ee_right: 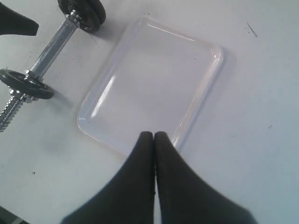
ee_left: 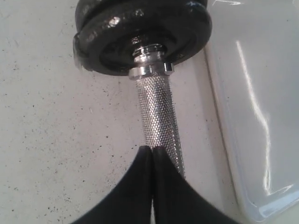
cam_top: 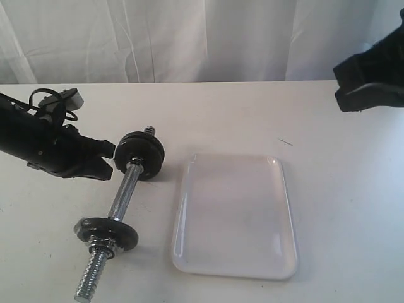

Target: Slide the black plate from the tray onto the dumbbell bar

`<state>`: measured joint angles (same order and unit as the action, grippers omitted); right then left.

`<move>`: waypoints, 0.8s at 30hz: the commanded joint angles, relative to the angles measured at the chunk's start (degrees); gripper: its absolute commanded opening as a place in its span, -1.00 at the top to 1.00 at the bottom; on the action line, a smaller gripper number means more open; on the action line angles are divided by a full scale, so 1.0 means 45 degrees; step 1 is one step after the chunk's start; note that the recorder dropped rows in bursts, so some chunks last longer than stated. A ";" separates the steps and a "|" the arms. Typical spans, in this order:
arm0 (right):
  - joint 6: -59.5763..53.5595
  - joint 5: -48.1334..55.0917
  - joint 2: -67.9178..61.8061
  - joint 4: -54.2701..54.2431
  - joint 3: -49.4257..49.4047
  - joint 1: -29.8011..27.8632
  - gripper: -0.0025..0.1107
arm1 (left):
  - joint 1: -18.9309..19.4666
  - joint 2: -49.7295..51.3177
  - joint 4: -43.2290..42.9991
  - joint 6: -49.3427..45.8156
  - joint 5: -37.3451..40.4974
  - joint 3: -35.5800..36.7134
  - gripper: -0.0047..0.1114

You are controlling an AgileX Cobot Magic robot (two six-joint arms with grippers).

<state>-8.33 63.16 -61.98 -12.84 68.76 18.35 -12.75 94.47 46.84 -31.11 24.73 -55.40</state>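
The white tray [cam_top: 233, 214] [ee_right: 149, 84] [ee_left: 261, 116] lies flat with nothing in it. To its left lies the chrome dumbbell bar [cam_top: 126, 189] [ee_left: 159, 116] [ee_right: 51, 51]. The black plate [cam_top: 140, 154] [ee_left: 140, 32] [ee_right: 84, 11] sits on the bar's far end, with bare thread sticking out beyond it. On the near end is a like black disc with a chrome nut [cam_top: 105, 232] [ee_right: 25, 84]. My left gripper [cam_top: 106, 158] [ee_left: 153, 148] is shut and empty, its tips just left of the bar near the plate. My right gripper [cam_top: 344, 88] [ee_right: 154, 134] hangs shut and empty, high at the far right.
The white speckled tabletop [cam_top: 328, 164] stretches around the tray. A white curtain [cam_top: 202, 38] hangs behind the table's far edge. A small dark mark [cam_top: 285, 142] lies on the table beyond the tray.
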 commanded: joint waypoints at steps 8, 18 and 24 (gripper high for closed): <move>-0.0133 -0.2042 0.2626 0.0481 -0.2803 -0.0051 0.96 | 0.0003 -0.4798 0.0178 -0.0753 0.0734 0.0678 0.92; -0.0083 -0.1584 0.6043 0.0454 -0.4489 -0.0051 0.96 | 0.0003 -1.1511 0.0178 -0.0753 0.0347 0.3123 0.92; -0.0083 -0.1433 0.7014 0.0454 -0.4489 -0.0051 0.96 | 0.0003 -1.3160 0.0116 -0.0753 0.0061 0.3129 0.92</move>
<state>-8.33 56.61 -32.08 -11.23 48.73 18.35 -12.75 37.83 46.76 -34.35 25.41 -41.72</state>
